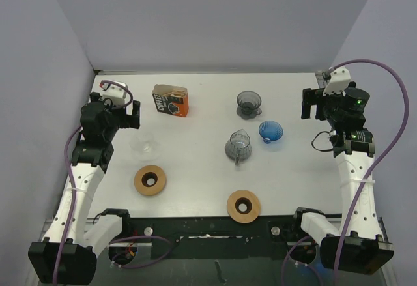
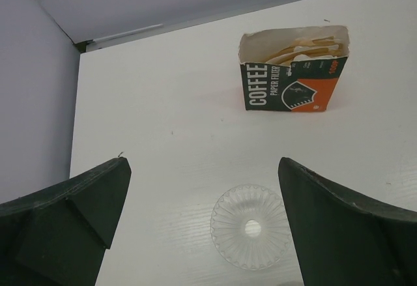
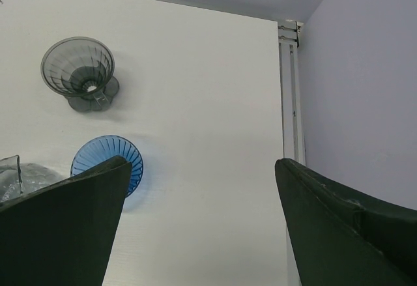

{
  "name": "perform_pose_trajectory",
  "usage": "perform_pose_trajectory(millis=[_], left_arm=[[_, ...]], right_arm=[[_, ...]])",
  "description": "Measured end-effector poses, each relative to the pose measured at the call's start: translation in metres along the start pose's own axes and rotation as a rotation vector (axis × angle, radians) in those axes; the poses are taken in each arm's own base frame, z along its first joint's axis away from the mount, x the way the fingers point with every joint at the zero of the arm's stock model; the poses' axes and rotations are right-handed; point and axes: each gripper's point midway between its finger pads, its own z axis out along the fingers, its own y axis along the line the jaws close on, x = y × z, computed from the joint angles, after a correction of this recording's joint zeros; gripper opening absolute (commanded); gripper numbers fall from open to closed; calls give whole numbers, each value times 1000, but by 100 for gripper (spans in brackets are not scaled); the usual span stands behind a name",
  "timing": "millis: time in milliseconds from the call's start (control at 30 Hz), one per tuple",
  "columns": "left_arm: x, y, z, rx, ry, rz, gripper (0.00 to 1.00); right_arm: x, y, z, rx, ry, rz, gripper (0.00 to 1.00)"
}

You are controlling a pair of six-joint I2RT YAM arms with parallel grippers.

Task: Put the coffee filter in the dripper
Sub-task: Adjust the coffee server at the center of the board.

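Both claws gape wide, holding nothing: left gripper (image 2: 203,163), right gripper (image 3: 199,162). Paper filters (image 2: 300,50) stand in the open coffee filter box (image 2: 294,85), back left, near clear dripper (image 2: 251,226). Likely light, floppy, crushable; pinch 1 by its top edge

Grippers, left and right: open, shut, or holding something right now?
The left gripper: open, holding nothing.
The right gripper: open, holding nothing.

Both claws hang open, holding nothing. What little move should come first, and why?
Probably the left gripper should ease forward toward the coffee filter box: it is open and empty, the box stands ahead of it with its top open and paper filters showing, and the clear dripper holds no filter.
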Motion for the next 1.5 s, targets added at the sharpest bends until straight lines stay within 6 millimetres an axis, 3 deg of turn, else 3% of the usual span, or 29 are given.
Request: perform_pose_trajectory(millis=[333, 433, 700, 967, 1167, 1500], left_arm=[[-11, -3, -3, 40, -21, 21, 97], [-14, -4, -3, 58, -27, 30, 97], [-5, -12, 3, 127, -4, 38, 97], [0, -18, 7, 183, 7, 30, 97], [1, -19, 8, 198, 10, 26, 97], [2, -21, 8, 213, 10, 24, 97]], right_arm=[[-7, 16, 1, -72, -21, -52, 98], [-7, 32, 6, -128, -19, -93, 98], [8, 103, 31, -346, 32, -260, 98], [48, 179, 52, -554, 134, -413, 97], [87, 218, 64, -656, 237, -492, 100], [146, 231, 85, -703, 418, -514, 79]])
